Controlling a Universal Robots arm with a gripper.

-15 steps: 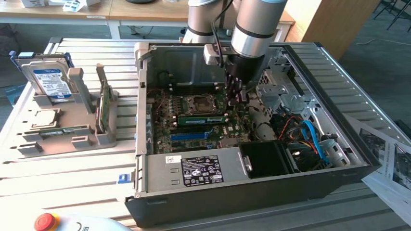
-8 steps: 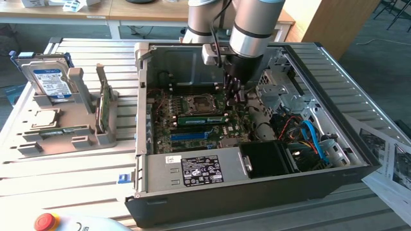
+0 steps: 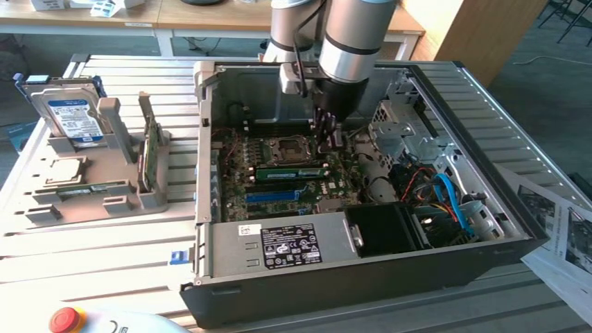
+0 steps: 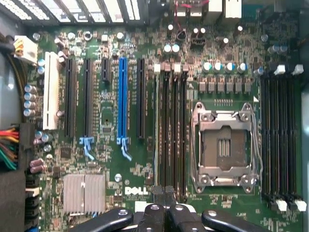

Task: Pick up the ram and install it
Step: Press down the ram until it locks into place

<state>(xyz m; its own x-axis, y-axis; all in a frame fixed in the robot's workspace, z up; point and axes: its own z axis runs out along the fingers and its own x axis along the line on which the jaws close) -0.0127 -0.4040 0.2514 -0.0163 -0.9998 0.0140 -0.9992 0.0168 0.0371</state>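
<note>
Slatted bench (image 3: 111, 243), open PC case (image 3: 370, 277): ram (image 3: 290, 173) seated in motherboard (image 4: 120, 159) slot just beside the gripper (image 4: 164, 195), fingers together, empty.

ram (image 3: 290, 171): green, whitish label
motherboard (image 4: 145, 159): green, with a blue slot (image 4: 122, 96), black slots, a white slot
gripper (image 4: 164, 200): black
cable (image 3: 451, 195): blue
hard drive (image 3: 71, 111): blue-and-white label
button (image 3: 66, 319): red

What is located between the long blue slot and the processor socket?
In the wrist view, a long black slot and then a row of black memory slots lie between the blue slot and the processor socket.
</note>
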